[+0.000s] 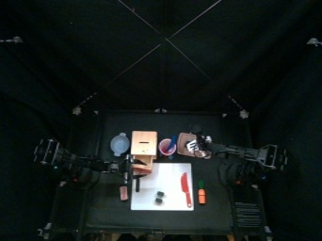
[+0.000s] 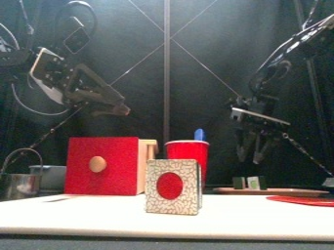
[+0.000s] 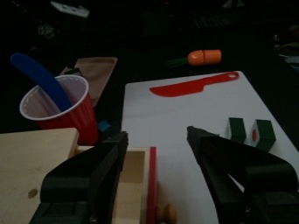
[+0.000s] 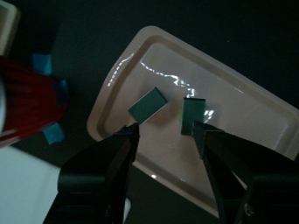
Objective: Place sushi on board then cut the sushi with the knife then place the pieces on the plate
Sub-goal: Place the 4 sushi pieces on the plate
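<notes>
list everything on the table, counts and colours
cutting board: one, white, table's front middle
red knife: one, red, on the board
sushi pieces: two, dark green, on the board
loose blocks: two, dark green, on the tray below the right claw
pink tray: one, pink, back right
wooden box: one, pale, red front, back middle
red cup: one, red, right of the box
blue knife: one, blue, in the cup
bowl: one, blue-grey, left of the box
orange toy: one, orange, right of the board
small toy: one, reddish, left of the board
left claw: one, open, in front of the box
right claw: one, open, above the tray
</notes>
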Robot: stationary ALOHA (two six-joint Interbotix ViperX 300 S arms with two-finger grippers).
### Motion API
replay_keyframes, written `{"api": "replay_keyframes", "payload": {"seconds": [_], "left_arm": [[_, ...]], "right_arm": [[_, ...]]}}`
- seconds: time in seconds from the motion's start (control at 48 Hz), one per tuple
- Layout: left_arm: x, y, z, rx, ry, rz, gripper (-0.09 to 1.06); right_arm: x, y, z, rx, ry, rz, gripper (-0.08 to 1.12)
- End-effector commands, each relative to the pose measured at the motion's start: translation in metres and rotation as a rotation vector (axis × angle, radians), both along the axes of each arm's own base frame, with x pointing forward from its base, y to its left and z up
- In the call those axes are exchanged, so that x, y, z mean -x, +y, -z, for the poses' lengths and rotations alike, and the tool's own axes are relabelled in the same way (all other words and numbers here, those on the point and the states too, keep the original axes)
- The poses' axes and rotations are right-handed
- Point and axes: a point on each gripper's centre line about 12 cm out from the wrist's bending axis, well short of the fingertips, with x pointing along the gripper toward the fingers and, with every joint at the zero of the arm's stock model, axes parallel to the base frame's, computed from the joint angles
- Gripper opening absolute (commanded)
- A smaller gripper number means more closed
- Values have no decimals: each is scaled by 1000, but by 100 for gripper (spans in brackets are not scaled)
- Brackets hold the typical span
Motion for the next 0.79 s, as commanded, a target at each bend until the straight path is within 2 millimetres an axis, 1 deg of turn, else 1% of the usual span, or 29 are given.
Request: {"api": "replay_keyframes", "payload": {"seconds": [0.021,0.125,0.229,0.292,0.354,0.479,0.625,0.729,0.792], "left_arm": [[-8,0,-14,3,-49,-2,91],[-10,1,-17,4,-58,-6,91],[-13,1,-20,4,-67,-8,91],[-14,1,-21,4,-72,-8,91],[-16,3,-24,3,-80,-12,91],[-19,7,-28,1,-92,-27,91],[-21,8,-30,3,-99,-29,91],[-20,8,-29,3,-95,-29,91],[-20,8,-29,4,-95,-29,91]], "right_arm": [[-14,31,-23,59,-104,-167,86],[-35,63,-27,98,-185,-363,86],[-59,102,-30,111,-283,-577,86],[-74,126,-25,95,-328,-694,86],[-86,141,-18,70,-344,-755,86],[-108,159,4,38,-306,-812,86],[-133,179,35,16,-229,-862,86],[-145,191,49,8,-202,-889,86],[-151,198,53,5,-200,-905,86]]}}
